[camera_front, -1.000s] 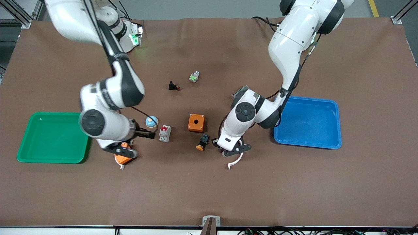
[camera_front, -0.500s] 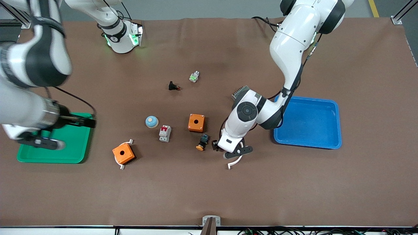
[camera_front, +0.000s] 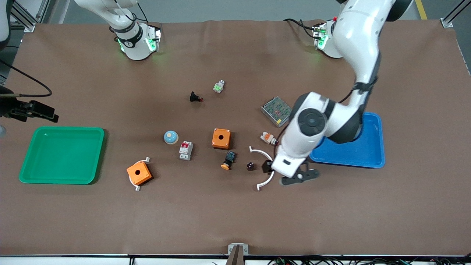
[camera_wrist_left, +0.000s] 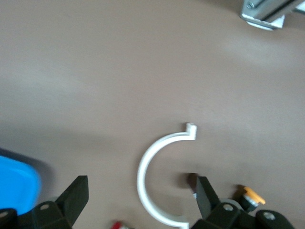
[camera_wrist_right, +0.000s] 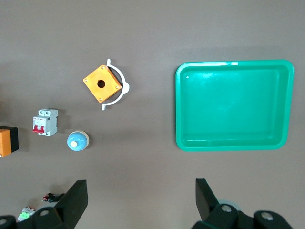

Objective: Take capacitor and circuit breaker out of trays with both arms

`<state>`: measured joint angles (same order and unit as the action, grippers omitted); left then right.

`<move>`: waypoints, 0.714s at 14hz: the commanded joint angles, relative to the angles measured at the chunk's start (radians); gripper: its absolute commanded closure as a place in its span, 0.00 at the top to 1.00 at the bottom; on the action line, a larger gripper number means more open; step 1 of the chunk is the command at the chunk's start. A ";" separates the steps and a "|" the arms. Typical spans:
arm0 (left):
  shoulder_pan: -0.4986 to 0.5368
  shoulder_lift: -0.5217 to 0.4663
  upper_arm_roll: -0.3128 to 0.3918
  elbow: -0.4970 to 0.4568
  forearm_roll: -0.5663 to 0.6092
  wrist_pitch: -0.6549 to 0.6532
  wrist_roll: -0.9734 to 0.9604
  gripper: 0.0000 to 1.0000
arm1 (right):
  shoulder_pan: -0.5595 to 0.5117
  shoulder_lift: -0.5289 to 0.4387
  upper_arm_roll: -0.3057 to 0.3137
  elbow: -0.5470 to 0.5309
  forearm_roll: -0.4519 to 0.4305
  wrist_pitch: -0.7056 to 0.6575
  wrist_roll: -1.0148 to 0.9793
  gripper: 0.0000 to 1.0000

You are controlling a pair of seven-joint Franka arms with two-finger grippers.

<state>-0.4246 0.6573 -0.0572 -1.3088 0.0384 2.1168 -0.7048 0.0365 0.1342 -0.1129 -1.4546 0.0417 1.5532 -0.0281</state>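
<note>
Dark and tiny, the capacitor (camera_front: 250, 166) lay on the desk (camera_front: 235, 221) beside a white arc (camera_front: 265, 167); the white-grey breaker (camera_front: 186, 150) with red levers sat nearby. Left pincer (camera_wrist_left: 140, 200) gaped wide over that arc. Right pincer (camera_wrist_right: 140, 202) hung spread above the green tray (camera_wrist_right: 233, 69), empty.

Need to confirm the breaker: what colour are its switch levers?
Red, on the white-grey breaker; clearest in the right wrist view.

The table (camera_front: 235, 221) wears a matt brown covering, faintly creased. The green tray (camera_front: 25, 173) and blue tray (camera_front: 381, 154) look like glossy plastic. The breaker (camera_front: 186, 150) is matt white plastic.
</note>
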 commanded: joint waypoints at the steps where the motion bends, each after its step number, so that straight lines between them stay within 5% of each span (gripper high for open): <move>1: 0.055 -0.116 -0.007 -0.046 0.015 -0.118 0.094 1.00 | -0.015 -0.161 0.019 -0.234 -0.014 0.114 -0.016 1.00; 5: 0.165 -0.273 -0.010 -0.091 0.006 -0.276 0.306 1.00 | -0.018 -0.223 0.019 -0.288 -0.014 0.110 -0.016 1.00; 10: 0.250 -0.537 -0.012 -0.324 0.003 -0.265 0.404 1.00 | -0.032 -0.285 0.019 -0.332 -0.014 0.091 -0.016 1.00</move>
<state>-0.1946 0.2582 -0.0586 -1.4746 0.0385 1.8299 -0.3319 0.0336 -0.1105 -0.1095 -1.7454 0.0386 1.6402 -0.0334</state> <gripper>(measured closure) 0.000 0.000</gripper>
